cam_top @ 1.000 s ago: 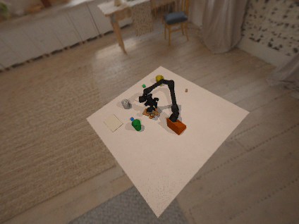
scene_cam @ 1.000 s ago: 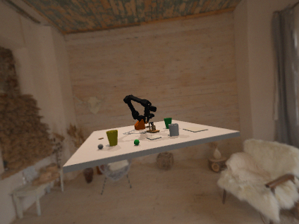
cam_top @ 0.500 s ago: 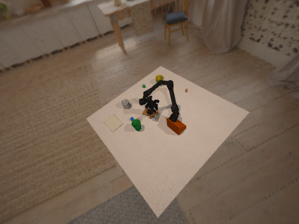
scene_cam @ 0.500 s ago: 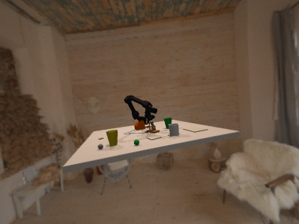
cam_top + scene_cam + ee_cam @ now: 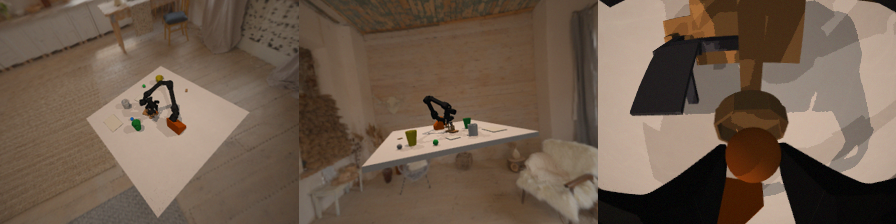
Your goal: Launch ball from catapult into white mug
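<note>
Hanging near the cup end of the brown wooden catapult (image 5: 452, 131) (image 5: 770, 35), the small orange ball (image 5: 753, 155), pinched in the black gripper (image 5: 151, 112) (image 5: 450, 127) (image 5: 752, 149). Possibly rolling off the rim (shallow-looking, that cup), if being released off-centre.

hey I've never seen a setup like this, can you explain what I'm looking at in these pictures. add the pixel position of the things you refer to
This is a single jointed robot arm on an orange base (image 5: 176, 127) (image 5: 438, 125). One picture looks down from above, one looks across the table (image 5: 159, 169) (image 5: 496, 135) from the side, and one comes from the arm's wrist.

The gripper (image 5: 752, 149), the arm's two-fingered hand, is closed on an orange ball (image 5: 753, 155). In the wrist picture the ball appears right by the cup of a small wooden catapult (image 5: 770, 35); whether they touch is unclear.

Around it stand a green cup (image 5: 136, 125) (image 5: 467, 122), a yellow one (image 5: 159, 78) (image 5: 411, 137) and a grey mug (image 5: 125, 103) (image 5: 472, 129).
</note>
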`<state>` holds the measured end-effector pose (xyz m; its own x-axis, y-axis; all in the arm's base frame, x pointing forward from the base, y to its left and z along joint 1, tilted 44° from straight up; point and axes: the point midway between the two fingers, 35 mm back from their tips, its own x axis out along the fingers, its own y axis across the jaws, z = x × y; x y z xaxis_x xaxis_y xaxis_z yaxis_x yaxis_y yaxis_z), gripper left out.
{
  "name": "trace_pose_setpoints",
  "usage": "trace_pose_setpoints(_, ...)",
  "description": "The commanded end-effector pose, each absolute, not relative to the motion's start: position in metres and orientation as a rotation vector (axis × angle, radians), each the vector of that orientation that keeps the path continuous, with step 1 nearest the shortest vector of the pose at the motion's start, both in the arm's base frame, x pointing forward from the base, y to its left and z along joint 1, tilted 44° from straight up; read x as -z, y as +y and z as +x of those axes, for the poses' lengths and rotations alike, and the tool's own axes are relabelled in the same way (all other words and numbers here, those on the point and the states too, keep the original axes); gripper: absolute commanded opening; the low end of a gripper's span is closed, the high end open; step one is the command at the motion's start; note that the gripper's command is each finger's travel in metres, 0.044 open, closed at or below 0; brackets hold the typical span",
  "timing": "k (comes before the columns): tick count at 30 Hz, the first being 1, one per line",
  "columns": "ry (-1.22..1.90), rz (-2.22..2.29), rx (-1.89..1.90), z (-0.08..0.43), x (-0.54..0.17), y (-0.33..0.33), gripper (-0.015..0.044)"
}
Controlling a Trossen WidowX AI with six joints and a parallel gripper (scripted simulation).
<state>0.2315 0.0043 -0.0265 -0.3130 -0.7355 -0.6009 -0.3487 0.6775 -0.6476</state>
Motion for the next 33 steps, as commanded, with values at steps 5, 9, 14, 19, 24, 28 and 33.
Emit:
trace_pose_setpoints(5,1.917,-0.844,0.5,0.232,0.026,0.005,0.0131)
trace_pose_setpoints(9,1.917,-0.844,0.5,0.232,0.026,0.005,0.0236)
trace_pose_setpoints(14,1.892,-0.878,0.436,0.235,-0.019,0.052,0.0368)
trace_pose_setpoints(19,1.877,-0.905,0.392,0.227,-0.055,0.083,0.044)
trace_pose_setpoints(24,1.801,-0.892,0.344,0.254,-0.03,0.085,0.044)
trace_pose_setpoints(28,1.683,-0.876,0.265,0.292,-0.019,0.106,0.044)
trace_pose_setpoints(33,1.527,-0.86,0.188,0.34,-0.012,0.134,0.044)
